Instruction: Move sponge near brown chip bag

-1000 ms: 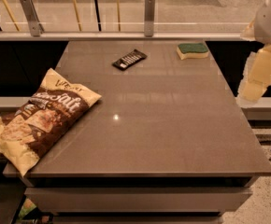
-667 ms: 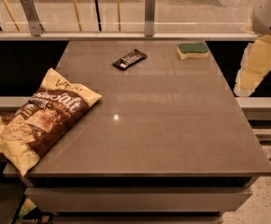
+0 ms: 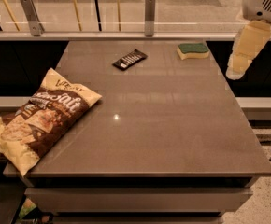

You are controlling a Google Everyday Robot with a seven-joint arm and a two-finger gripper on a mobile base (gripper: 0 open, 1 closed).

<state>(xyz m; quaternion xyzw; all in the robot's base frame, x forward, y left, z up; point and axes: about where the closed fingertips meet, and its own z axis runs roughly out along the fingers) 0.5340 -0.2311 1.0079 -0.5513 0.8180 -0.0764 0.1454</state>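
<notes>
The step in hand looks like the approach before any grasp: the tool (image 3: 238,64), a pale cream, blocky end piece hanging slantwise from the robot's white moulded housing, hovers off the far right edge of the flat, grey-brown, faintly glossy table (image 3: 163,125). It carries nothing that can be seen, and whether it is open or closed cannot be told. The small rectangular sponge of pale yellow foam with a dark green scouring top (image 3: 193,50) lies flat on the table near the tool, to its left as the camera sees it and about level with its upper part, not touching it. The large puffy cream-yellow chip bag with a broad dark brown band and white script lettering (image 3: 37,118) is well apart from the tool, across the table at the opposite side and closer to the camera, and its crinkled lower end overhangs the table edge. A flat dark wrapped bar (image 3: 130,59) lies beyond the sponge from the tool, between sponge and bag. The next move probably calls for bringing the tool over the sponge and down onto its soft, yielding sides, gripping gently enough that the foam does not squash out.
</notes>
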